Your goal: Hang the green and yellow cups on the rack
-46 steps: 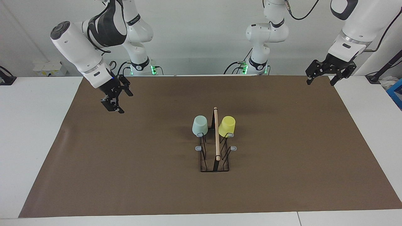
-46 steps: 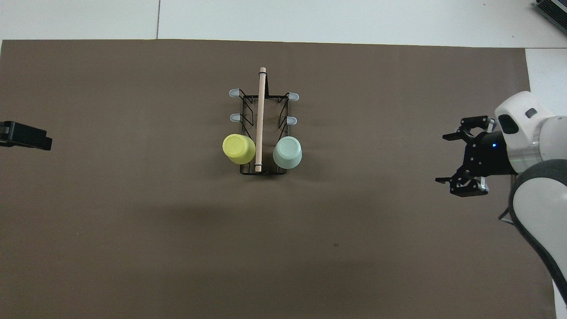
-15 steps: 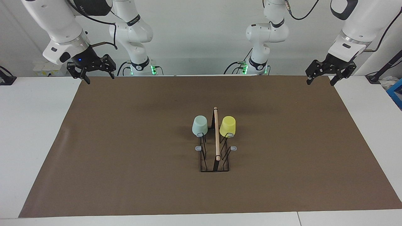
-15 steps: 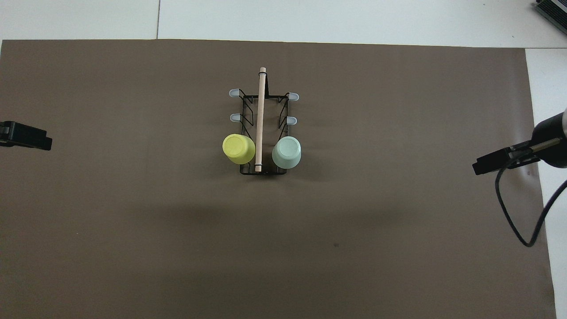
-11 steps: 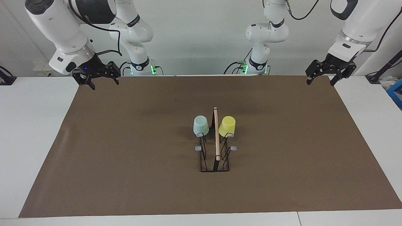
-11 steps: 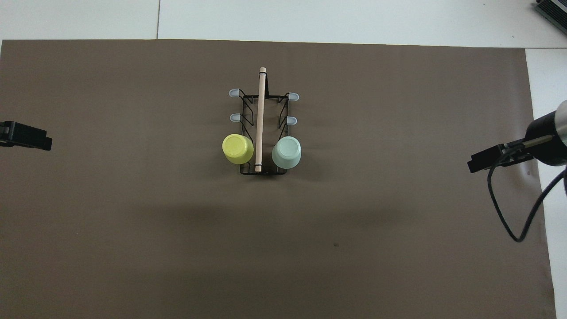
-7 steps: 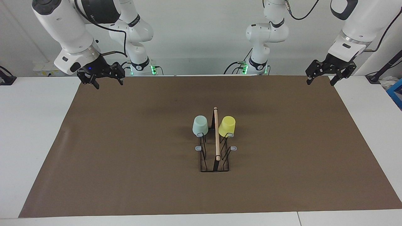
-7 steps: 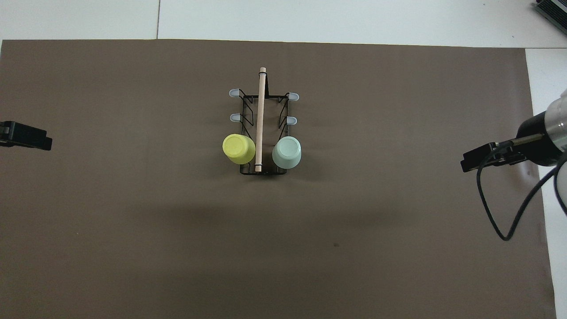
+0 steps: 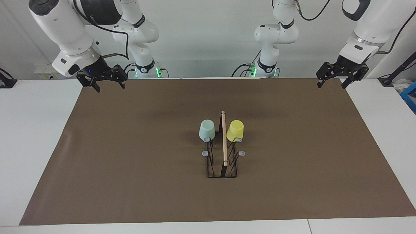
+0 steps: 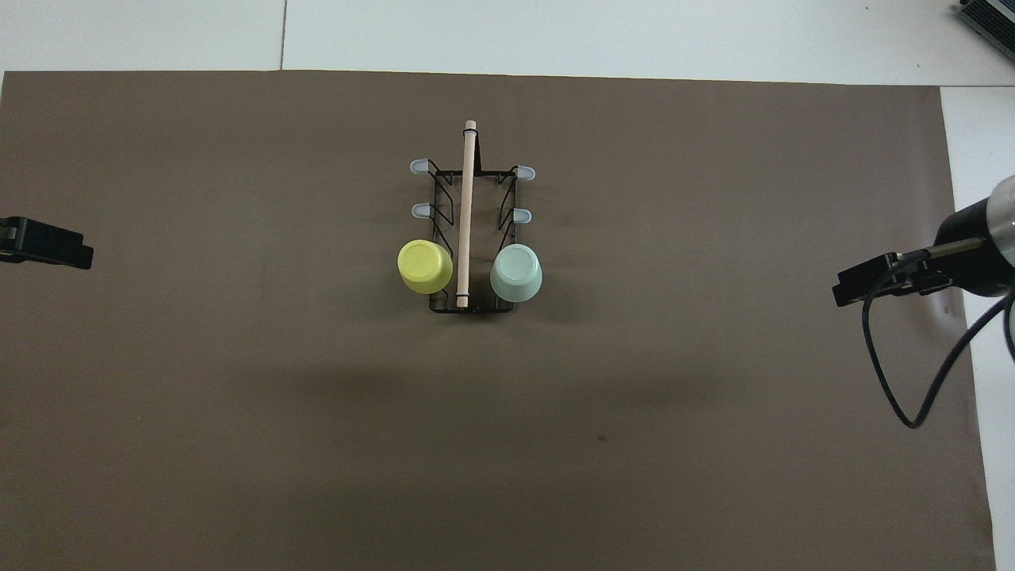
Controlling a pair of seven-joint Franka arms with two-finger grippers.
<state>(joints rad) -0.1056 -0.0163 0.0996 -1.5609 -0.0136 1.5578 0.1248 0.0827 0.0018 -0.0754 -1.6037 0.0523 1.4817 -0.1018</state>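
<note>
Right hand (image 9: 104,83) pulled away to mat corner, empty, wide open (left hand (image 9: 331,80) too). Green cup (image 9: 207,130), yellow cup (image 9: 235,130) hang on rack (image 9: 223,162); job looks done.

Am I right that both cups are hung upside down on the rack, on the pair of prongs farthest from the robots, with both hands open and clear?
Not quite. The green cup and yellow cup sit on the rack's prongs nearest the robots, as the facing view shows. The rest holds: both cups are upside down, and the left hand and right hand are open and clear.
</note>
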